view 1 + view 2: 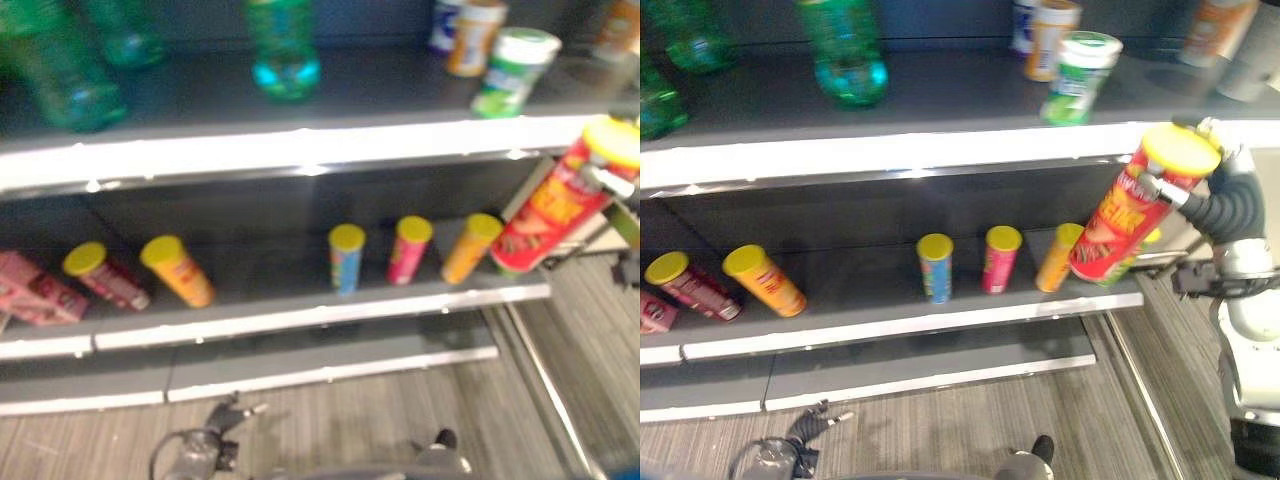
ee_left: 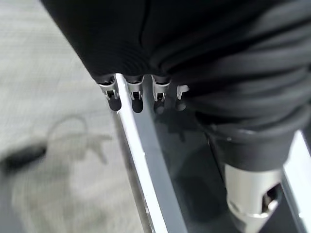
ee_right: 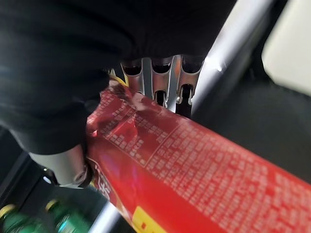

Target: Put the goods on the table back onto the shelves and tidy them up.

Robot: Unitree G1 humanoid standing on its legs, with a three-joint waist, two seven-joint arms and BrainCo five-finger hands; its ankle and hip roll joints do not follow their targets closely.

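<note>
Clearly the right hand (image 1: 1200, 165) is curled round a tall red can (image 1: 1130, 215), held tilted at the right end of the middle shelf (image 1: 940, 320), beside an orange can (image 1: 1058, 257). Shelving is under way; next, stand it upright there. The left hand (image 2: 141, 94) hangs low with relaxed fingers.

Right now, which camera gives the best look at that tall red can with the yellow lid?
The right eye view: the whole red can shows tilted at the middle shelf's right end, held by the right hand. The left eye view shows it at the frame's edge; the right wrist view shows a close stretch of its side.
</note>
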